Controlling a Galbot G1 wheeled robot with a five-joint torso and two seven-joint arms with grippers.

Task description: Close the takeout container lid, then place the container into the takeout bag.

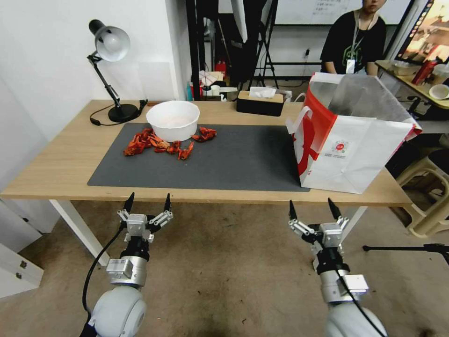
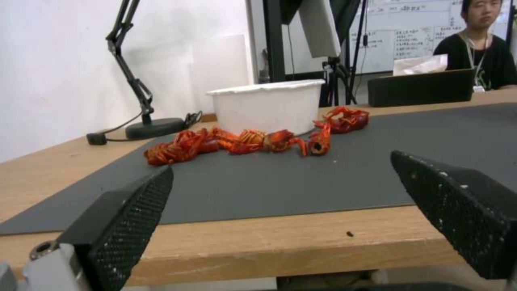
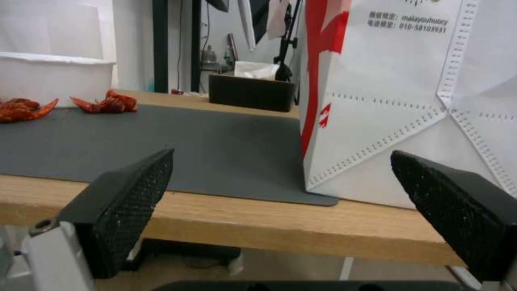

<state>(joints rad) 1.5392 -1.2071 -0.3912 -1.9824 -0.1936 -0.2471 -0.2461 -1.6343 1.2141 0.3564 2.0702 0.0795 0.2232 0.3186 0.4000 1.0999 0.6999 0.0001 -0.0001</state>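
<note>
Both pincers hang off the worktop's (image 1: 61,173) near edge with their fingers spread: the left pincer (image 1: 147,201) before the near-left part, the right pincer (image 1: 314,208) before the near-right part. You have a broad bare stretch of grey mat (image 1: 234,159) running from the near edge through the middle. At the right end the takeout bag (image 1: 351,140) stands upright with its mouth open upward, blocking that side. Toward the far-left, the white bowl (image 1: 173,120) sits with red crayfish (image 1: 159,144) strewn along its near side. The desk lamp (image 1: 112,70) rises over the far-left corner, and a tissue box (image 1: 260,102) sits by the far edge.
</note>
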